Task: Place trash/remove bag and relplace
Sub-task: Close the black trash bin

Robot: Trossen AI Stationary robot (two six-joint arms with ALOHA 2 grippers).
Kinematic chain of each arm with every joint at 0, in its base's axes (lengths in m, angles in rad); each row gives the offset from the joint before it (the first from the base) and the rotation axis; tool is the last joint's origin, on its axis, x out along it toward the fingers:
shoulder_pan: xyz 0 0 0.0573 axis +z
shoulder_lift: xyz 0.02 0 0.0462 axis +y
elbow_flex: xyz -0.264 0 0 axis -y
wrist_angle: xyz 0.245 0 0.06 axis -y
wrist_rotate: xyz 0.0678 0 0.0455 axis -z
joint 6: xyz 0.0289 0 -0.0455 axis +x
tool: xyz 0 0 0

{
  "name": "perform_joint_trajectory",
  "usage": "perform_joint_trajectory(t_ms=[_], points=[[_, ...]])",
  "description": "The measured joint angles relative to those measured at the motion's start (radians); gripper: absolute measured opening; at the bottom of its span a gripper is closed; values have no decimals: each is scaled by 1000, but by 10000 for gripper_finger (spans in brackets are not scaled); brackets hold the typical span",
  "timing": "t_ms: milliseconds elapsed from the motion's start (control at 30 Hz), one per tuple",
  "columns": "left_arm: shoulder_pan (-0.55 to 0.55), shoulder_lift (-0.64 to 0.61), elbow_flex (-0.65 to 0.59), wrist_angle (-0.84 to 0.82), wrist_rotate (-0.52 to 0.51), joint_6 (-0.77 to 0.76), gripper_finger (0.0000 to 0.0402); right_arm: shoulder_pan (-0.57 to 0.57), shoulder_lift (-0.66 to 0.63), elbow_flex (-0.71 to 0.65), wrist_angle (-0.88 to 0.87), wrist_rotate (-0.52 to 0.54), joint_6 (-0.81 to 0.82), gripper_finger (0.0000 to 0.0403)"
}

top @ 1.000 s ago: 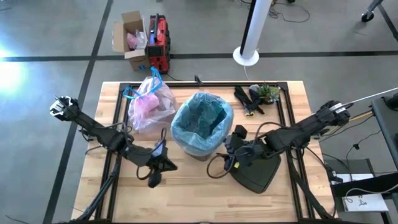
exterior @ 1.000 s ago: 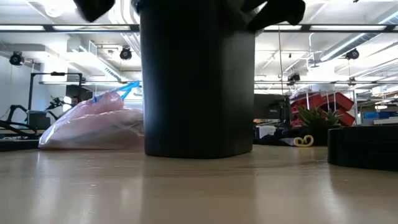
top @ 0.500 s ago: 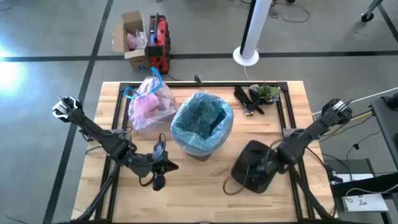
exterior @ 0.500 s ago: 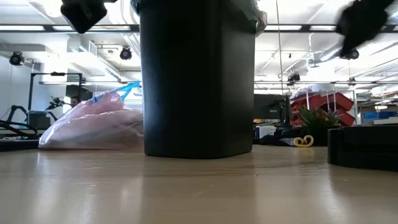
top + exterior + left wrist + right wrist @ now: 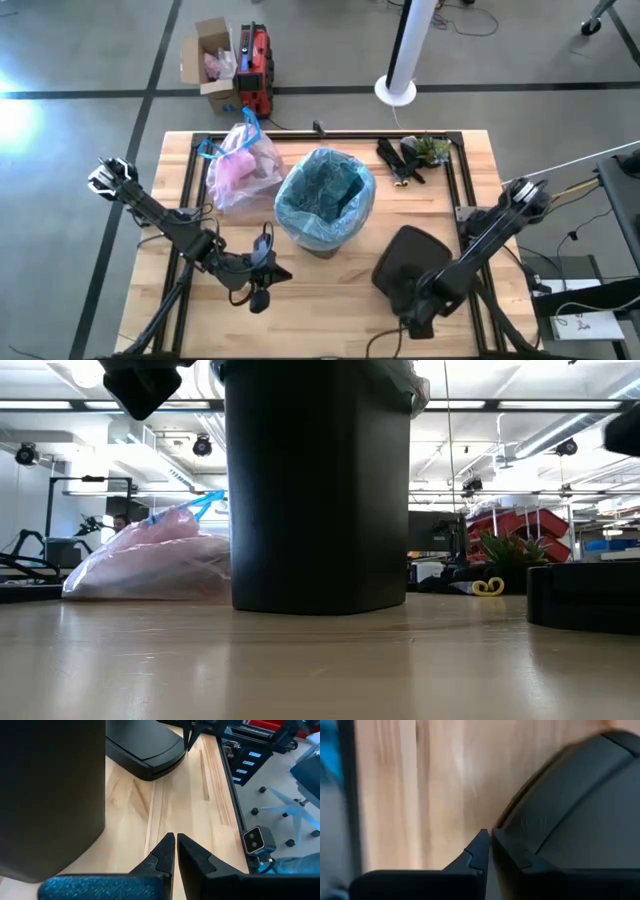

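The black bin stands mid-table, lined with the crinkly light blue bag. The tied pink bag lies on its side to the bin's far left. No loose trash shows. The bin's black lid lies flat to the bin's near right. My left gripper is shut and empty, above the wood beside the bin's near-left wall. My right gripper is shut, pointing steeply down at the lid's near edge. My right gripper's shut fingertips come from above at the lid's near rim, with nothing between them. I cannot tell whether they touch the lid, which lies flat on the table.
A black-and-green clump sits at the far right of the table. Black frame rails run along the table's sides and far edge. On the floor beyond are a cardboard box, a red case and a white pole's base.
My right gripper has swung from beside the bin's near-right wall toward the table's near edge, sinking and tipping downward over the lid; its fingers, apart before, are now together. My left gripper has dropped a little toward the near edge. Bin, bags and lid have not moved.
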Motion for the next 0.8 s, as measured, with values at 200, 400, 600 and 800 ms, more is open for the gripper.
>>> perform_joint_trajectory(t_ms=[200, 400, 600, 800], points=[[-1, -1, 0, 0, 0, -12, 4, -47, 138, 113, -91, -20, -480, 15], [-6, -2, 0, 0, 8, -42, 4, -89, 179, 239, -185, -19, -703, 3], [-6, -2, 0, -2, 8, -26, 4, -103, 139, 219, -238, 14, -779, 1], [-6, -2, -2, -9, 7, -20, 4, -124, 139, 131, -183, 14, -814, 0]])
